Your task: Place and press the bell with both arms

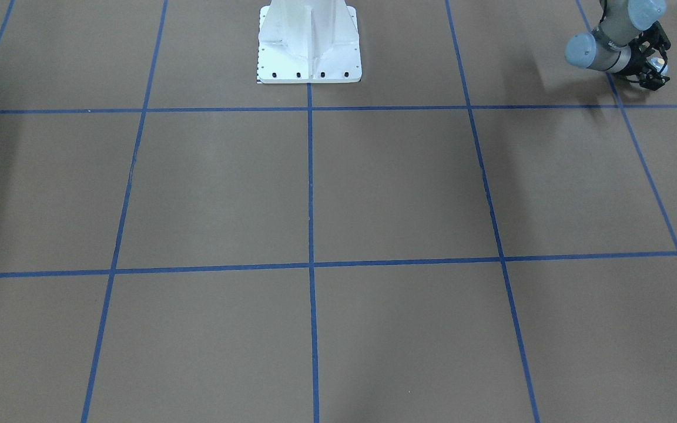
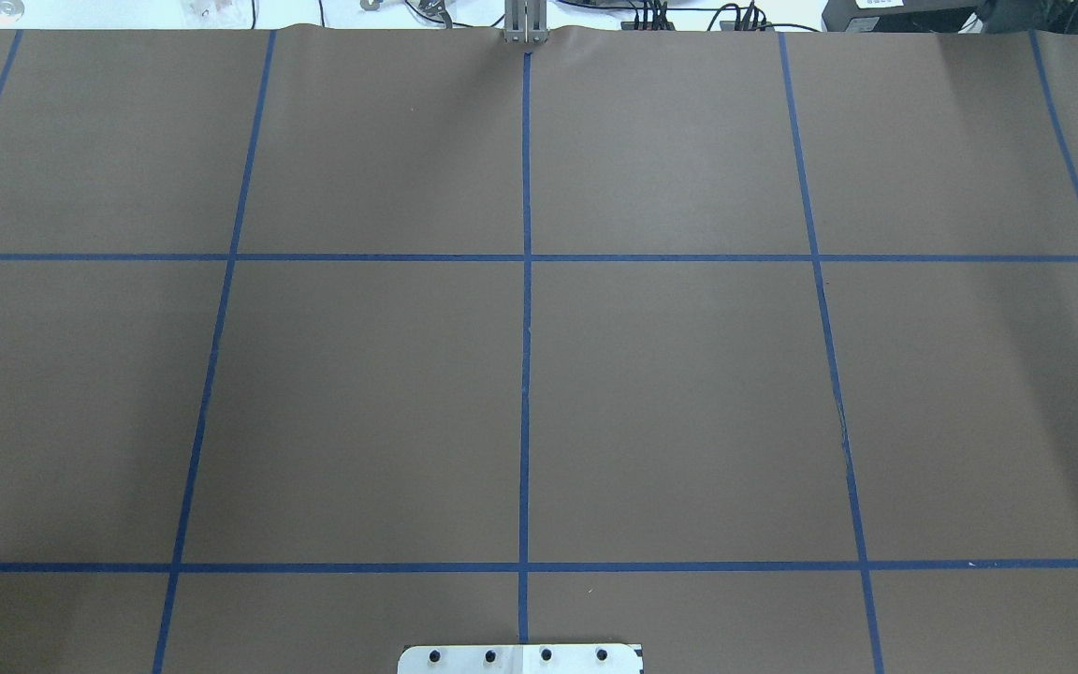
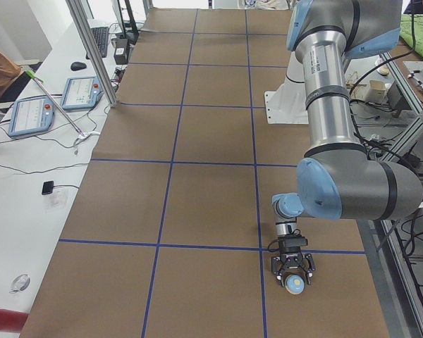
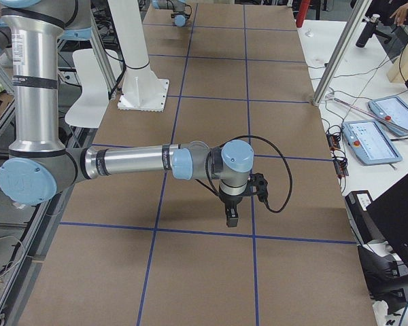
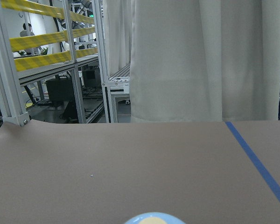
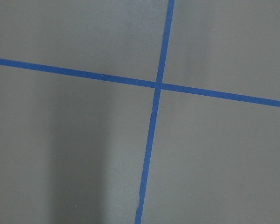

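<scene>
The left arm's black two-finger gripper (image 3: 291,271) is at the small light-blue call bell with a cream round button (image 3: 294,283), the jaws wide open. In the left-end view the bell sits between the fingers at the near end of the brown paper-covered table (image 3: 197,204), low over the surface, just beside a crossing of the blue tape grid lines (image 3: 259,248); whether it touches the table cannot be told. The facing camera shows the same gripper (image 1: 654,69) with the bell (image 1: 660,62) at its top right corner, and the left wrist camera catches only the top of the bell (image 5: 153,218) at its lower edge. Behind the gripper, the grey and silver left arm with light-blue joint caps (image 3: 338,141) bends down from above.

Over at the table's other end, the right arm's black gripper (image 4: 231,216) points straight down above the table, near a tape line. Whether its jaws are parted or closed cannot be told. Its grey and silver right arm (image 4: 129,163) reaches out level from a tall upright link. Between the two arms stands the white bolted pedestal (image 1: 309,41).
</scene>
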